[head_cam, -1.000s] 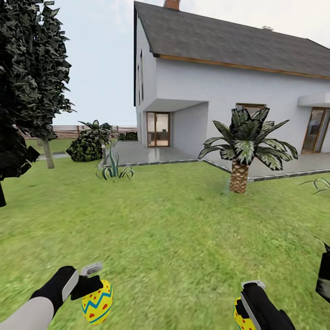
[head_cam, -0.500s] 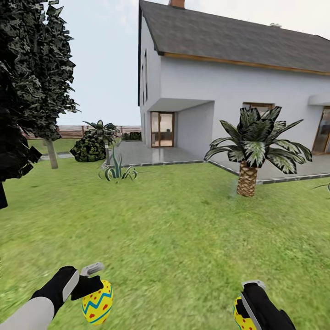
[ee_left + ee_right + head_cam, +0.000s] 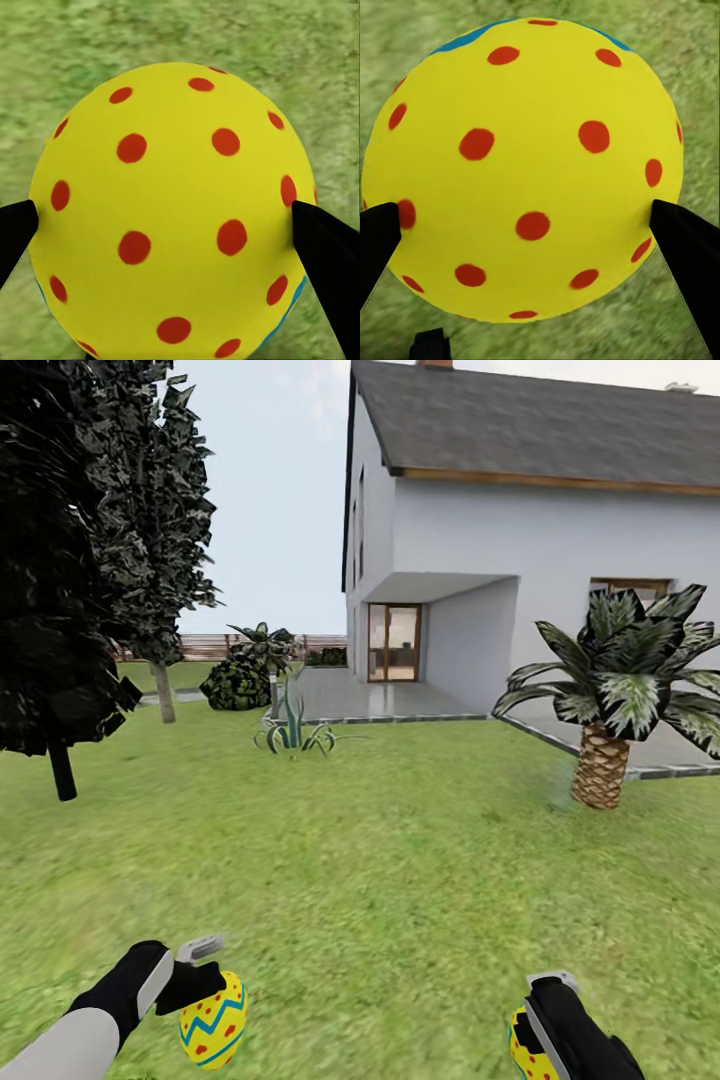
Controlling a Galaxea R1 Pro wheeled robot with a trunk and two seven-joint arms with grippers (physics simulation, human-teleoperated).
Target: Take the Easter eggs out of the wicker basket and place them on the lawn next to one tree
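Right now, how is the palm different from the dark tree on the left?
The palm is short, with a thick scaly brown trunk; the dark tree is tall, with a thin black trunk. The palm has striped green fronds fanning outward; the dark tree has near-black leaf clumps. The palm stands by the patio edge; the dark tree stands farther from it. Both grow from the lawn.

Your right gripper (image 3: pixel 529 225) has a round yellow Easter egg with red dots (image 3: pixel 525 165) clamped between its two black jaws, one pressed to each side. A blue band edges the egg's far end. Behind it lies mottled green lawn grass (image 3: pixel 690 60), blurred.
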